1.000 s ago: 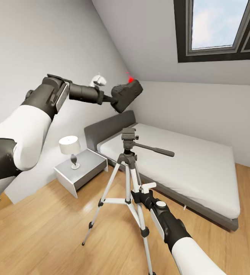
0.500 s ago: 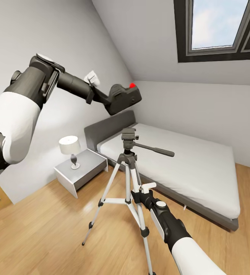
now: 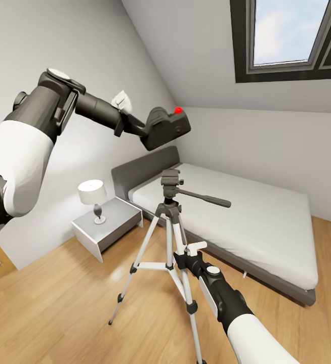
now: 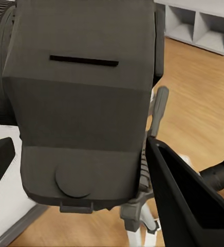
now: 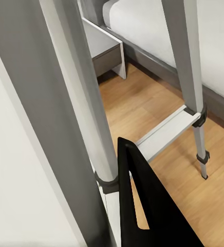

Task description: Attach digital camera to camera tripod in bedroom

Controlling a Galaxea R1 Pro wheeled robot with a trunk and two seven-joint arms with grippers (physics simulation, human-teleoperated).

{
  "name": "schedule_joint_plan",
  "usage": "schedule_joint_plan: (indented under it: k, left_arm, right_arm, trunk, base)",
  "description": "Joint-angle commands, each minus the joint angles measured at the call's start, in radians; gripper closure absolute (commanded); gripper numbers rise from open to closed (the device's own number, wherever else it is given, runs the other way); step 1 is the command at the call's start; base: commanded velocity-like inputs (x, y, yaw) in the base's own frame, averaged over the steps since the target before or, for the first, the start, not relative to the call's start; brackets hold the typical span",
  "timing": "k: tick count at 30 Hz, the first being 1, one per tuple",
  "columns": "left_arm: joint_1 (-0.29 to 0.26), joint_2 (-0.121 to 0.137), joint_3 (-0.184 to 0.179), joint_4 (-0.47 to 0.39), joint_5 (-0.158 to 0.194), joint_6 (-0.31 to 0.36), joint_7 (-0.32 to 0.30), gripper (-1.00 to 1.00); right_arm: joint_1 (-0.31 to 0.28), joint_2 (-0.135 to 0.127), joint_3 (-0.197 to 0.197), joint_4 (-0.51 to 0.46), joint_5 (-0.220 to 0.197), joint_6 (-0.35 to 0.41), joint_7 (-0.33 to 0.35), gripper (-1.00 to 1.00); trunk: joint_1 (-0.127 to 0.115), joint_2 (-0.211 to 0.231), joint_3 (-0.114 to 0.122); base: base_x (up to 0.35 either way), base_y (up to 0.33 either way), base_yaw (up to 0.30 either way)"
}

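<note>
We've got the small black boxy digital camera (image 3: 166, 127) clamped in our left gripper (image 3: 144, 129), held up above the silver-legged camera tripod (image 3: 170, 222) w/ dark grey head; right gripper (image 3: 184, 255) grips a leg. Mounting not yet done

White walls (image 3: 266, 136) and a sloped ceiling (image 3: 196, 55) fill the upper frame; a dark-framed skylight (image 3: 292, 38) at upper right shows pale sky; a grey bed (image 3: 236, 212) with a white mattress sits centre-right; a grey nightstand (image 3: 107, 225) with a lamp (image 3: 93, 194) stands centre-left; light wood floor (image 3: 69, 303) spans the bottom.
</note>
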Motion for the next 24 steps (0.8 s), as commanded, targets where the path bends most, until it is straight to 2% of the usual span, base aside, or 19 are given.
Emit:
schedule_joint_plan:
  k: [1, 3, 6, 9, 10, 11, 12, 15, 16, 20, 23, 24]
  left_arm:
    - [-0.001, 0.0, -0.003, -0.001, -0.003, -0.002, -0.007, 1.0]
    - [-0.001, -0.002, -0.007, -0.001, -0.003, -0.042, -0.011, 1.0]
    - [-0.001, -0.005, -0.024, 0.0, -0.003, -0.059, -0.012, 1.0]
    - [-0.001, -0.009, -0.088, 0.0, -0.003, -0.069, -0.013, 1.0]
    - [-0.001, -0.01, -0.133, 0.0, -0.003, -0.072, -0.014, 1.0]
    - [-0.001, -0.011, -0.156, 0.0, -0.003, -0.073, -0.014, 1.0]
    - [-0.001, -0.012, -0.198, 0.001, -0.002, -0.074, -0.014, 1.0]
    - [-0.001, -0.012, -0.249, 0.001, 0.005, -0.075, -0.014, 1.0]
    - [-0.001, -0.012, -0.257, 0.001, 0.009, -0.075, -0.014, 1.0]
    - [-0.001, -0.011, -0.28, 0.004, 0.051, -0.075, -0.014, 1.0]
    - [-0.001, -0.008, -0.289, 0.009, 0.124, -0.07, -0.014, 1.0]
    - [-0.001, -0.007, -0.29, 0.01, 0.138, -0.068, -0.014, 1.0]
  right_arm:
    - [0.0, 0.0, -0.001, -0.001, 0.054, 0.005, 0.002, 1.0]
    - [0.0, 0.0, -0.001, -0.001, 0.054, 0.006, 0.002, 1.0]
    - [0.0, 0.0, -0.001, -0.001, 0.054, 0.006, 0.003, 1.0]
    - [0.0, 0.0, -0.001, -0.001, 0.054, 0.006, 0.002, 1.0]
    - [0.0, 0.0, -0.001, -0.001, 0.055, 0.006, 0.002, 1.0]
    - [0.0, 0.0, -0.001, -0.001, 0.055, 0.006, 0.002, 1.0]
    - [0.0, 0.0, -0.001, -0.001, 0.055, 0.006, 0.002, 1.0]
    - [0.0, 0.0, -0.001, -0.001, 0.054, 0.006, 0.001, 1.0]
    - [0.0, 0.0, -0.001, -0.001, 0.054, 0.006, 0.001, 1.0]
    - [0.0, 0.0, -0.001, -0.001, 0.053, 0.006, 0.0, 1.0]
    - [0.0, 0.0, -0.001, -0.001, 0.053, 0.006, 0.0, 1.0]
    - [0.0, 0.0, -0.001, -0.001, 0.053, 0.006, 0.0, 1.0]
  trunk:
    - [0.001, -0.001, -0.002]
    - [0.001, -0.001, -0.002]
    - [0.001, -0.001, -0.002]
    - [0.001, -0.001, -0.002]
    - [0.001, -0.001, -0.002]
    - [0.001, -0.001, -0.002]
    - [0.001, -0.001, -0.002]
    - [0.001, -0.001, -0.002]
    - [0.001, -0.001, -0.002]
    - [0.001, -0.001, -0.002]
    - [0.001, -0.001, -0.002]
    - [0.001, -0.001, -0.002]
  base:
    - [0.0, 0.0, 0.0]
    - [0.0, 0.0, 0.0]
    - [0.0, 0.0, 0.0]
    - [0.0, 0.0, 0.0]
    - [0.0, 0.0, 0.0]
    - [0.0, 0.0, 0.0]
    - [0.0, 0.0, 0.0]
    - [0.0, 0.0, 0.0]
    - [0.0, 0.0, 0.0]
    - [0.0, 0.0, 0.0]
    - [0.0, 0.0, 0.0]
    - [0.0, 0.0, 0.0]
